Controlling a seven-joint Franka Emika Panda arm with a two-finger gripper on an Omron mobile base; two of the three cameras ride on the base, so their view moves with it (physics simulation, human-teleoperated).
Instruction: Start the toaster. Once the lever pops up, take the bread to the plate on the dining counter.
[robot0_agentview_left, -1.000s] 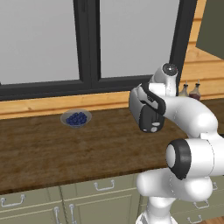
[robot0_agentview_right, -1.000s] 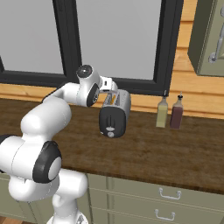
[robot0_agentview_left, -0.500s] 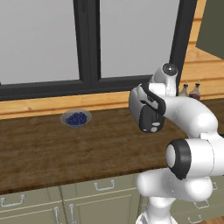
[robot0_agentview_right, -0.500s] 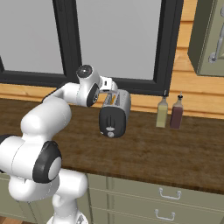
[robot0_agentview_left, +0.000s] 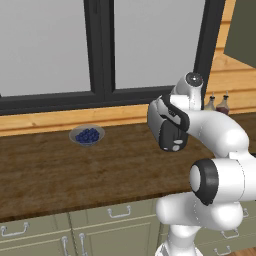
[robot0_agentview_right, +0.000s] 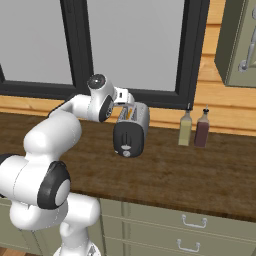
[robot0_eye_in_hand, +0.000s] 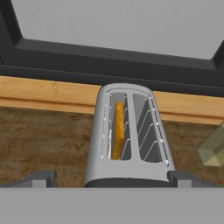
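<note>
Left base view has the arm (robot0_agentview_left: 215, 135) folded in front of the window, its hand hiding part of the toaster (robot0_agentview_left: 167, 131) on the dark wood bench (robot0_agentview_left: 60, 170); a small grey bowl of blueberries (robot0_agentview_left: 87, 135) sits well apart to the left, near the sill. Right base view gives the toaster (robot0_agentview_right: 131, 130) a cleaner look: a silver body with a dark end panel and a round knob facing the camera, the wrist hanging just above its top, two bottles (robot0_agentview_right: 194, 129) standing off to its right against the wall. Hand view looks down at a slant into the slots: the bread (robot0_eye_in_hand: 117, 129) stands on edge in the left slot, sunk low, the right slot empty. The tool (robot0_eye_in_hand: 112, 177) has its fingertips (robot0_eye_in_hand: 40, 178) spread as wide as they go, flanking the near end of the toaster and holding nothing. Neither the plate nor the dining counter can be seen from here. My worry is the lever: it lies on the dark end face below the hand, hidden in the hand view, so a downward push judged from this angle could miss it and strike the toaster body, shoving the appliance along the bench rather than starting it.
</note>
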